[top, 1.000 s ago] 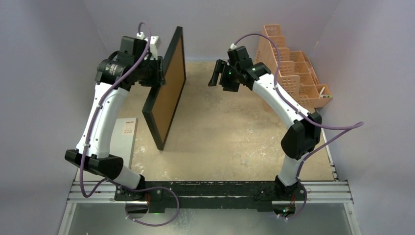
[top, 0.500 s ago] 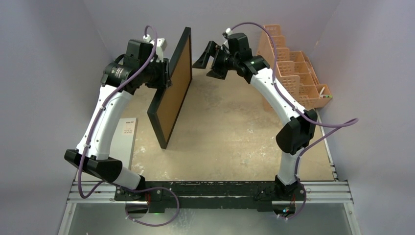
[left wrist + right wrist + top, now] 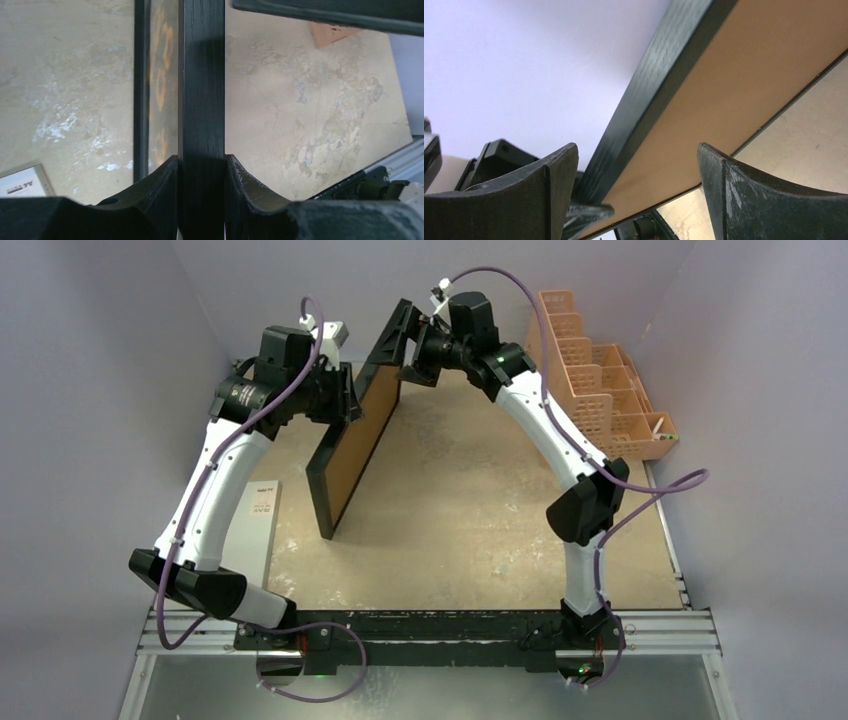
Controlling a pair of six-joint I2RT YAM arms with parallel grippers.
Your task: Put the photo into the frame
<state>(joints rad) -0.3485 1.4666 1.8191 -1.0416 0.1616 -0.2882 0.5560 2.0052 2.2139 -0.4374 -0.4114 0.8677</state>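
The black frame (image 3: 355, 455) stands on its edge on the table, its brown board back facing right. My left gripper (image 3: 343, 400) is shut on its upper edge; in the left wrist view (image 3: 201, 165) both fingers press the black frame edge (image 3: 202, 75). Orange flower shapes of the photo (image 3: 161, 85) show at a steep angle on the frame's front face. My right gripper (image 3: 400, 335) is open at the frame's far top corner. In the right wrist view (image 3: 636, 170) the frame's black edge (image 3: 649, 85) and brown back (image 3: 734, 85) lie between the spread fingers, untouched.
A peach mesh organizer (image 3: 600, 380) stands along the right wall, and a corner of it shows in the left wrist view (image 3: 332, 32). A white printed card (image 3: 258, 515) lies flat at the table's left edge, left of the frame. Walls close in on three sides.
My right gripper has moved up and left from mid-table to the frame's far top corner. My left gripper has shifted the frame's top a little to the right, still holding it.
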